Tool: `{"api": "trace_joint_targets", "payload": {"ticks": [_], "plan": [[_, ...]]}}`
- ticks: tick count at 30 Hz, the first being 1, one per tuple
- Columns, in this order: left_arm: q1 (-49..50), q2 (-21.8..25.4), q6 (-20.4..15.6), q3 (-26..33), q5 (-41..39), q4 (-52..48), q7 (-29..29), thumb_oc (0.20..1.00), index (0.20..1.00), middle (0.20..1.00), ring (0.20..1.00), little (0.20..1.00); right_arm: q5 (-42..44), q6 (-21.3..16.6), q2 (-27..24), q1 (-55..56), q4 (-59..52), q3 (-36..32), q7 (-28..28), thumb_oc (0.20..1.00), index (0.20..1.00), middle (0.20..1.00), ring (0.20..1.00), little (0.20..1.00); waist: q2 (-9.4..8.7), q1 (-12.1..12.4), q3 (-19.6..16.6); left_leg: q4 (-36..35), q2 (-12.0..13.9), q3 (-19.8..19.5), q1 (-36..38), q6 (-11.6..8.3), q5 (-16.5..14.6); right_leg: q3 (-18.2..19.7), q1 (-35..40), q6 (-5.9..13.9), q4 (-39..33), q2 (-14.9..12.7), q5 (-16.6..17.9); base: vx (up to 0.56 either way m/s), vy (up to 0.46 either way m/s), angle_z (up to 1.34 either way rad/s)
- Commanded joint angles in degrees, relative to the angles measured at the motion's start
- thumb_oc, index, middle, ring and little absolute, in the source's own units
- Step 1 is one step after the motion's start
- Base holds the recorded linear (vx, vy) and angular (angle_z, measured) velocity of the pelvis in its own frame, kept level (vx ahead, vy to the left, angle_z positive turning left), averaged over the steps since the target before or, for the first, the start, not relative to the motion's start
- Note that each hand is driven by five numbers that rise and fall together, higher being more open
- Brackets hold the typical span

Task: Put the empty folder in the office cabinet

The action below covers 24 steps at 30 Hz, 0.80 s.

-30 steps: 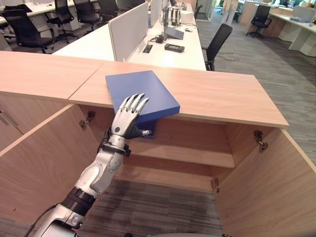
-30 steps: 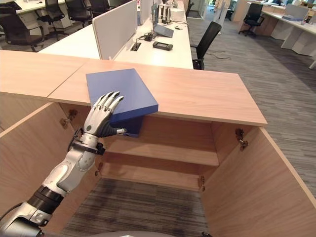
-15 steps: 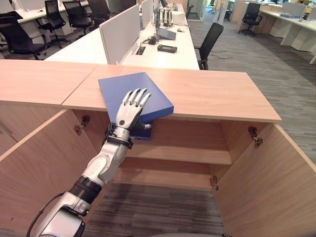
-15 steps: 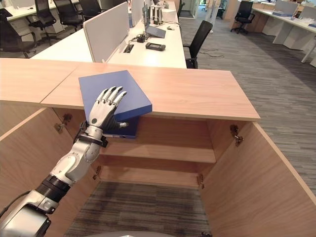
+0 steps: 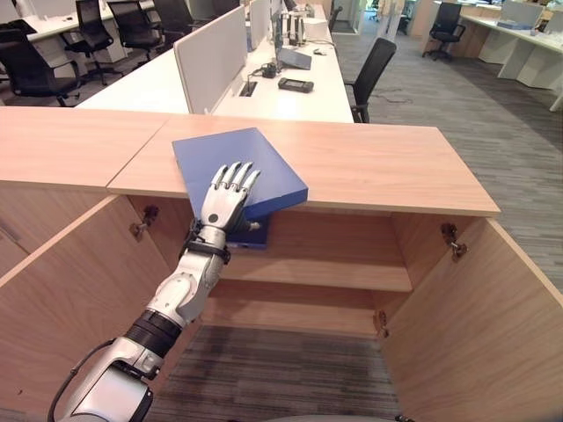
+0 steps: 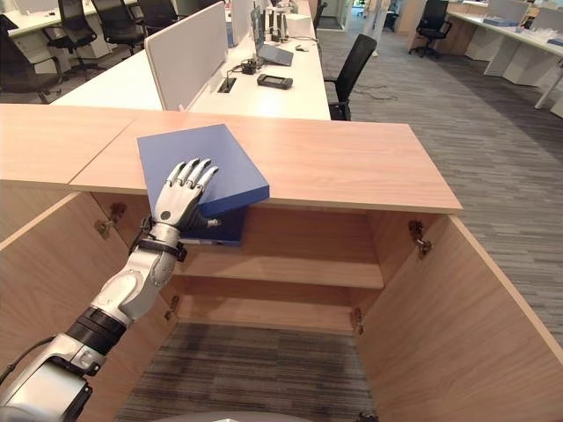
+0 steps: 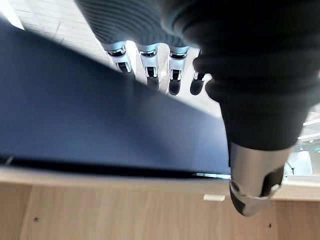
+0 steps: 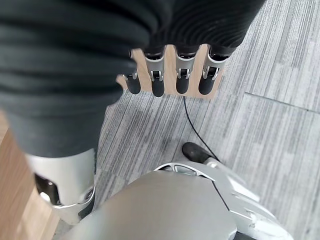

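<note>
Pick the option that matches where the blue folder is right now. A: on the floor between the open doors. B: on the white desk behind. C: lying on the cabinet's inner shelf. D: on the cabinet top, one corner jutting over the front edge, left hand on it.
D: the blue folder lies on the cabinet top, its near corner overhanging, with the left hand on it, fingers over the top.

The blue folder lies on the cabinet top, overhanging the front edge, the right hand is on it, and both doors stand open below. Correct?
Not quite: it is the left hand, reaching in from the lower left of the left eye view, that is on the blue folder. The rest stands: the folder overhangs the front edge of the cabinet top, and both doors stand open below.
</note>
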Motion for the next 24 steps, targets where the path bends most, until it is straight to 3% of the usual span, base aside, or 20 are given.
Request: {"api": "trace_joint_targets", "payload": {"ticks": [1, 15, 24], "plan": [[-10.29, 0.31, 0.43, -0.27, 2.43, 3.66, 0.84, 1.000, 1.000, 1.000, 1.000, 1.000, -0.88, -0.22, -1.14, -3.86, 1.71, 2.57, -0.05, 1.000, 1.000, 1.000, 1.000, 1.000, -1.60, 0.50, 1.28, 0.12, -3.18, -1.01, 2.27, 1.88, -8.75, 0.97, -2.57, 0.26, 0.24, 3.24, 0.83, 0.00, 0.000, 0.00], [-13.87, 0.40, 2.37, -3.22, 4.23, 10.25, 0.17, 1.000, 1.000, 1.000, 1.000, 1.000, -1.07, -0.22, -1.60, -4.25, 2.36, 2.96, 0.33, 1.000, 1.000, 1.000, 1.000, 1.000, -1.52, -0.03, 1.03, 0.12, -3.36, -0.55, 2.63, 1.96, -8.92, 1.30, -2.63, 0.28, 0.24, 3.34, 0.91, 0.00, 0.000, 0.00], [-17.89, 1.39, 5.71, -4.74, 7.08, 16.05, 1.12, 1.000, 1.000, 1.000, 1.000, 1.000, -1.38, -0.27, -1.67, -4.43, 2.66, 3.63, 0.40, 1.000, 1.000, 1.000, 1.000, 1.000, -1.50, -0.45, 0.89, 0.12, -3.35, -0.19, 2.88, 1.97, -9.01, 1.56, -2.66, 0.40, 0.24, 3.39, 1.02, 0.00, 0.000, -0.03]]}}
